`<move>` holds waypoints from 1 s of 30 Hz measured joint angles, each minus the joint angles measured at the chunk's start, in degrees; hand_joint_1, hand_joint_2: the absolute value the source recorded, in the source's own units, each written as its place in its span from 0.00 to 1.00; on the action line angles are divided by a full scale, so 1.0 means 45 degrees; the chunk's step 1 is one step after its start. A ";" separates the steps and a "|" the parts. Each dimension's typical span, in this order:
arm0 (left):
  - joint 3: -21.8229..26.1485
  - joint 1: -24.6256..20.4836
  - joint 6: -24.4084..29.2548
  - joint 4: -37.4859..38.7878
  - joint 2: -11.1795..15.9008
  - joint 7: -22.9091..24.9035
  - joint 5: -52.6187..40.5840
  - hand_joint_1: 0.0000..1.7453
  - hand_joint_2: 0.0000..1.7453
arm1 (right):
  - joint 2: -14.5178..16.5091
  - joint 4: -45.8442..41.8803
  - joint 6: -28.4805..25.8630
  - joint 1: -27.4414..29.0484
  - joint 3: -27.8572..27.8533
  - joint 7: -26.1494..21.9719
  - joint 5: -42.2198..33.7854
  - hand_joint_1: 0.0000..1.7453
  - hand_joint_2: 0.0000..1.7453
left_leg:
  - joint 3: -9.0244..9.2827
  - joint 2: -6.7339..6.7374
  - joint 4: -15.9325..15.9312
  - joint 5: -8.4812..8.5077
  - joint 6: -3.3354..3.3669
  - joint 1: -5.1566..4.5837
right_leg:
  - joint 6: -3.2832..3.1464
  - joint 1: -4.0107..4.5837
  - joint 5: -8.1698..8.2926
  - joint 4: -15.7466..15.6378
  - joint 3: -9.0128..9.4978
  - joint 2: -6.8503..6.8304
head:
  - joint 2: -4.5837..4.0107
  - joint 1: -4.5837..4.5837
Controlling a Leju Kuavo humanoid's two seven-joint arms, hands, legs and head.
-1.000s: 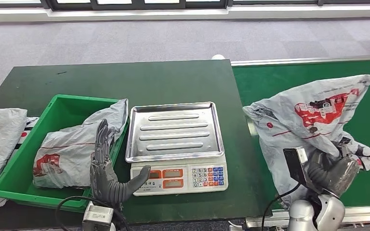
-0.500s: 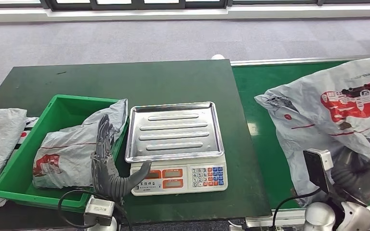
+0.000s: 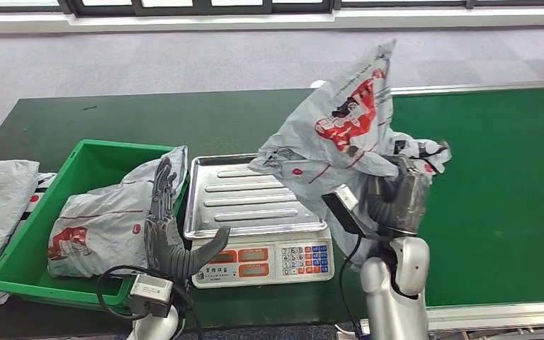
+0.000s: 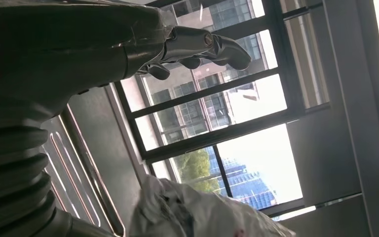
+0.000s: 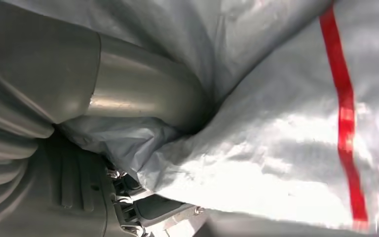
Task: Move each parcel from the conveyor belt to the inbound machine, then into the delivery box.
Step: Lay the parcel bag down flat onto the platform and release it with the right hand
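Parcel [image 3: 340, 131], one crumpled grey bag with red print, gripped by the right hand [image 3: 397, 198] above the scale [image 3: 255, 195]; left hand [image 3: 166, 241] open; another bag [image 3: 106, 219] in the green bin [image 3: 28, 241].

Nothing legible. Scale [image 3: 258, 212]: keypad [image 3: 304, 259] of white, blue and orange keys, markings too small to make out; three orange-framed display windows [image 3: 253, 255], no digits showing. Raised parcel [image 3: 340, 134]: red and black printed graphic, lettering blurred. Parcel in the green bin [image 3: 95, 227]: red logo patch, unreadable.
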 joint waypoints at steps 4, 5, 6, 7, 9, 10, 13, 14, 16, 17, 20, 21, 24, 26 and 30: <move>-0.0022 -0.0068 -0.0001 0.0109 0.0002 -0.0002 0.0278 0.00 1.00 | 0.0101 0.1615 -0.0004 -0.0536 0.1275 0.0356 -0.0251 1.00 1.00 | -0.0003 -0.0022 0.0000 0.0004 -0.0002 0.0005 | -0.0001 0.0003 -0.0001 0.0001 0.0004 -0.0021 | 0.0000 0.0000; -0.0034 -0.0082 -0.0006 0.0126 0.0004 -0.0004 0.0321 0.00 1.00 | 0.0125 0.1969 -0.0005 -0.0650 0.1558 0.0412 -0.0394 1.00 1.00 | -0.0004 -0.0021 0.0000 0.0004 -0.0003 0.0005 | -0.0002 0.0003 -0.0001 0.0001 0.0002 -0.0019 | 0.0000 0.0000; -0.0053 -0.0101 -0.0010 0.0143 0.0005 -0.0005 0.0348 0.00 1.00 | 0.0147 0.2286 -0.0005 -0.0760 0.1818 0.0481 -0.0514 1.00 1.00 | -0.0005 -0.0018 0.0000 0.0003 -0.0003 0.0005 | -0.0002 0.0003 -0.0001 0.0001 -0.0001 -0.0015 | 0.0000 0.0000; -0.0076 -0.0120 -0.0011 0.0161 0.0005 -0.0005 0.0363 0.00 1.00 | 0.0169 0.2574 -0.0005 -0.0869 0.2057 0.0549 -0.0603 1.00 1.00 | -0.0005 -0.0017 0.0000 0.0003 -0.0004 0.0004 | -0.0002 0.0002 -0.0002 0.0001 -0.0004 -0.0012 | 0.0000 0.0000; -0.0123 -0.0152 -0.0011 0.0204 0.0005 -0.0005 0.0383 0.00 1.00 | 0.0202 0.3038 -0.0005 -0.1031 0.2448 0.0535 -0.0740 1.00 1.00 | -0.0006 -0.0018 0.0001 0.0002 -0.0004 0.0004 | -0.0002 0.0001 -0.0003 0.0001 -0.0006 -0.0012 | 0.0000 -0.0001; -0.0137 -0.0164 -0.0011 0.0221 0.0005 -0.0005 0.0389 0.00 1.00 | 0.0216 0.3225 -0.0005 -0.1081 0.2589 0.0448 -0.0830 1.00 1.00 | -0.0007 -0.0021 0.0001 0.0002 -0.0004 0.0004 | -0.0001 0.0001 -0.0004 0.0001 -0.0006 -0.0014 | 0.0000 -0.0001; -0.0169 -0.0226 -0.0011 0.0279 0.0005 -0.0005 0.0389 0.00 1.00 | 0.0262 0.3910 -0.0006 -0.1238 0.2991 0.0336 -0.1309 1.00 1.00 | -0.0011 -0.0018 0.0001 -0.0001 -0.0005 0.0004 | -0.0002 0.0001 -0.0005 0.0001 -0.0009 -0.0012 | 0.0000 -0.0001; -0.0183 -0.0256 -0.0015 0.0303 0.0005 -0.0005 0.0387 0.00 1.00 | 0.0279 0.4200 -0.0007 -0.1313 0.3151 0.0400 -0.1478 1.00 1.00 | -0.0011 -0.0014 0.0001 -0.0001 -0.0006 0.0004 | -0.0002 0.0001 -0.0004 0.0001 -0.0011 -0.0008 | 0.0000 -0.0001; -0.0205 -0.0297 -0.0027 0.0335 0.0002 -0.0005 0.0365 0.00 1.00 | 0.0311 0.4776 -0.0007 -0.1467 0.3488 0.0540 -0.1771 1.00 1.00 | -0.0011 -0.0010 0.0001 -0.0002 -0.0006 0.0004 | -0.0002 0.0001 -0.0004 0.0001 -0.0015 -0.0005 | 0.0000 -0.0001; -0.0209 -0.0307 -0.0033 0.0344 0.0001 -0.0005 0.0348 0.00 1.00 | 0.0329 0.5050 -0.0007 -0.1550 0.3645 0.0573 -0.1944 1.00 1.00 | -0.0011 -0.0009 0.0001 -0.0001 -0.0007 0.0004 | -0.0003 0.0001 -0.0003 0.0001 -0.0016 -0.0005 | 0.0000 -0.0001; -0.0227 -0.0322 -0.0034 0.0384 0.0000 -0.0005 0.0307 0.00 1.00 | 0.0392 0.5954 -0.0010 -0.1836 0.4088 0.0414 -0.2745 1.00 1.00 | -0.0010 -0.0007 0.0001 -0.0001 -0.0007 0.0005 | -0.0004 0.0002 -0.0002 0.0001 -0.0016 -0.0005 | 0.0000 -0.0001; -0.0243 -0.0325 -0.0029 0.0398 0.0000 -0.0005 0.0300 0.00 1.00 | 0.0409 0.6257 -0.0010 -0.1925 0.4236 0.0325 -0.3038 0.80 1.00 | -0.0010 -0.0006 0.0001 0.0000 -0.0007 0.0006 | -0.0004 0.0002 -0.0002 0.0001 -0.0016 -0.0005 | 0.0000 -0.0001; -0.0321 -0.0331 0.0021 0.0429 0.0000 -0.0005 0.0287 0.00 1.00 | 0.0446 0.6991 -0.0010 -0.2135 0.4612 0.0290 -0.3459 0.05 1.00 | -0.0010 -0.0009 0.0001 0.0000 -0.0008 0.0006 | -0.0004 0.0002 -0.0002 0.0001 -0.0016 -0.0006 | 0.0000 -0.0001; -0.0361 -0.0330 0.0092 0.0437 0.0000 -0.0005 0.0281 0.00 1.00 | 0.0475 0.7245 -0.0012 -0.2194 0.4706 0.0538 -0.3326 0.00 1.00 | -0.0011 -0.0010 0.0001 0.0000 -0.0008 0.0005 | -0.0004 0.0001 -0.0002 0.0001 -0.0016 -0.0006 | 0.0000 -0.0001; -0.0415 -0.0319 0.0268 0.0441 0.0000 -0.0005 0.0262 0.00 1.00 | 0.0487 0.7302 -0.0019 -0.2204 0.4715 0.0835 -0.2730 0.00 1.00 | -0.0012 -0.0009 0.0002 -0.0001 -0.0008 0.0004 | -0.0003 -0.0001 -0.0003 0.0001 -0.0019 -0.0004 | 0.0000 -0.0001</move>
